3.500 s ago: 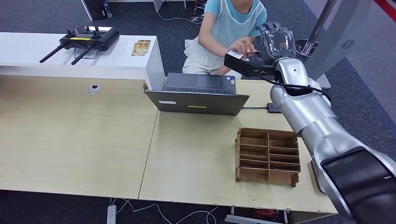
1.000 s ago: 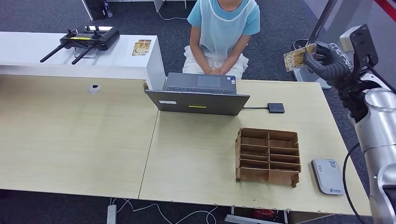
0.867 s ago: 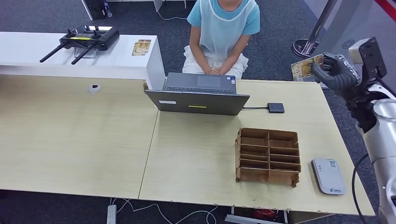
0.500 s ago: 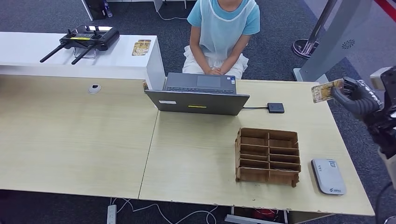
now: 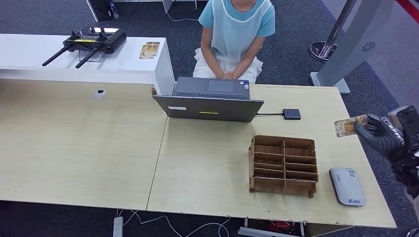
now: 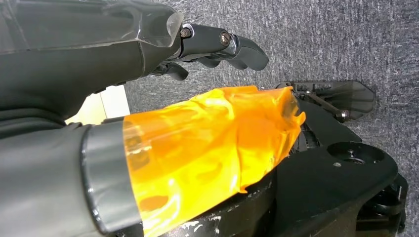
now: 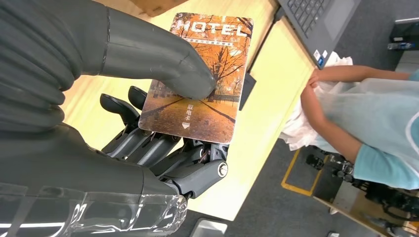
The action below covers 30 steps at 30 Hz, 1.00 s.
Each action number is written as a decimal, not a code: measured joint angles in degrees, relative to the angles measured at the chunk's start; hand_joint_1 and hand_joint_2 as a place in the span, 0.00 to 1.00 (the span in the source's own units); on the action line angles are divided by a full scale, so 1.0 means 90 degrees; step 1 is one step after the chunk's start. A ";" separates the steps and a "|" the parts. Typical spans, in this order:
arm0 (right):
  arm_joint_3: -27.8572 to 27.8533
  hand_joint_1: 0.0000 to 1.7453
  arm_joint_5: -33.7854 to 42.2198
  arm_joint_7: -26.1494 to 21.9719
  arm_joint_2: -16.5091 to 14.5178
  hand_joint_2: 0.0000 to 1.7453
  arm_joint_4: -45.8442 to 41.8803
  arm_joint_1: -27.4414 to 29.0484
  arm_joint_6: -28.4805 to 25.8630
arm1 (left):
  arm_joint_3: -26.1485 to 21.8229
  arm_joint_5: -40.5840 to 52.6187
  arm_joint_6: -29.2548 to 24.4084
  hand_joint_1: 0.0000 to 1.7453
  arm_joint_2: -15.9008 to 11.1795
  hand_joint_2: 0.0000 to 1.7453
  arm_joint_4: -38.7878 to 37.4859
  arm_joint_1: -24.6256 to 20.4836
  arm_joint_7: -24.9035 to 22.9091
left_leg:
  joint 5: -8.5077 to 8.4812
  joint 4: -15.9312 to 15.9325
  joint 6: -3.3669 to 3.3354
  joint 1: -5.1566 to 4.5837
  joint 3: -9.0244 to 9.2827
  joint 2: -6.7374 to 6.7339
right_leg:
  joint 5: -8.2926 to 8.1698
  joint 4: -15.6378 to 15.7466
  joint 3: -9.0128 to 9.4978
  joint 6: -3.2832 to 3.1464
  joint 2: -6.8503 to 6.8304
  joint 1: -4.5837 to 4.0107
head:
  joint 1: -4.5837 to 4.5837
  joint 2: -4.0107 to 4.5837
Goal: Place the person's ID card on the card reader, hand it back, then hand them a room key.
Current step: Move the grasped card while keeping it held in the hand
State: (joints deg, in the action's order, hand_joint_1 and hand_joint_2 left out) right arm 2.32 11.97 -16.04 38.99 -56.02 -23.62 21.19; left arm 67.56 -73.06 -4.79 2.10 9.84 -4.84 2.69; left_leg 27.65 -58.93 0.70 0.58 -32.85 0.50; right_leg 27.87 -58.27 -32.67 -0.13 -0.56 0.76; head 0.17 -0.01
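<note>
Card with an orange autumn-tree print and the word HOTEL is pinched in the right hand, thumb pressed on its printed face and dark fingers backing it from behind. In the head view this card is held edge-up above the right rim of the light wooden desk, with the right hand beside it.

Left to right on the desk: a round grey cable grommet, an open dark grey laptop, a small black square device on a cable, a brown cardboard divider box with several compartments, and a flat grey card reader near the right front corner, apart from the card.

A person in a light blue top sits behind the laptop, hands together in the lap.

The left hand hangs over grey carpet; its orange-wrapped thumb and dark fingers are apart, holding nothing.
</note>
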 joint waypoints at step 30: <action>-0.1617 1.00 -0.0306 -0.0140 -0.0081 1.00 0.0362 0.1061 0.0007 | 0.0000 -0.0166 -0.0004 0.00 -0.0050 0.00 0.0000 0.0001 -0.0055 | 0.0002 0.0000 0.0000 -0.0001 -0.0003 -0.0003 | 0.0001 0.0001 -0.0008 0.0000 0.0002 0.0001 | 0.0000 -0.0001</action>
State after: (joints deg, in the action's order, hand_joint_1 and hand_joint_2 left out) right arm -12.23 9.22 -17.29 38.27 -52.76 -14.06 21.25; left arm 67.56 -74.56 -4.82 1.66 9.84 -4.83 2.20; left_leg 27.67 -58.93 0.70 0.58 -32.87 0.47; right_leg 27.88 -58.26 -32.74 -0.13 -0.54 0.76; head 0.17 -0.02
